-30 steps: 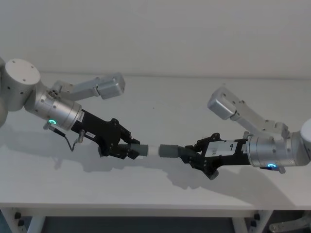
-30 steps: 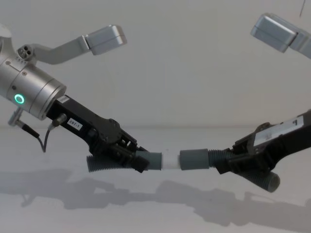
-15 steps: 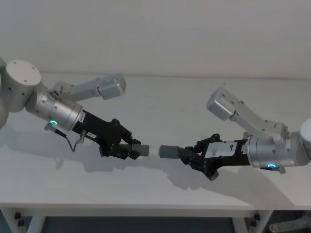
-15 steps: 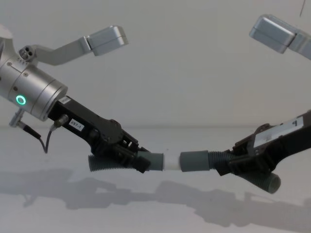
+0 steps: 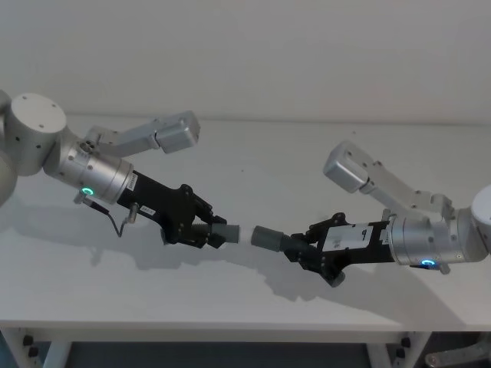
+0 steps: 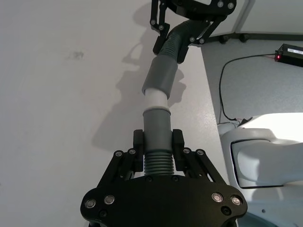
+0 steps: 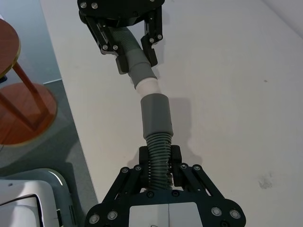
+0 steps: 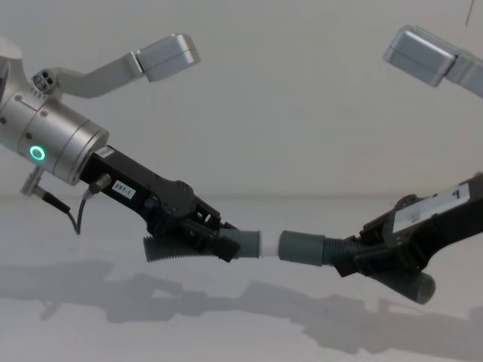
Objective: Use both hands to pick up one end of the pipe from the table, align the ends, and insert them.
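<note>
Both pipe pieces are off the table [image 5: 253, 165] and the job stands at the alignment and insertion step. The left gripper [image 5: 201, 228] has its fingers [image 6: 138, 150] clamped on either side of the ribbed body of one piece [image 6: 156, 137], so that its smooth cuff and narrow white spigot [image 6: 155, 99] stick out straight ahead of the fingertips. The right gripper [image 5: 305, 254] likewise has its fingers [image 7: 176, 163] closed on the ribbed section of the other piece [image 7: 157, 135], with the wider grey cuff [image 7: 156, 115] projecting beyond its tips.

The two ends face each other in the air between the grippers. In the chest view the spigot [image 8: 269, 244] sits right at the mouth of the wide cuff [image 8: 302, 246], touching or very nearly so; whether it has entered cannot be told. From both wrist views the two pieces look slightly angled to one another, not on one straight line.

By the look of it, the next move calls for squaring the axes, then pushing the grippers toward each other so the spigot slides inside the cuff. The ribbed bodies will probably flex under the push, so a skewed approach may jam on the rim.

The only container here is the wide cuff, and its inside is hidden
</note>
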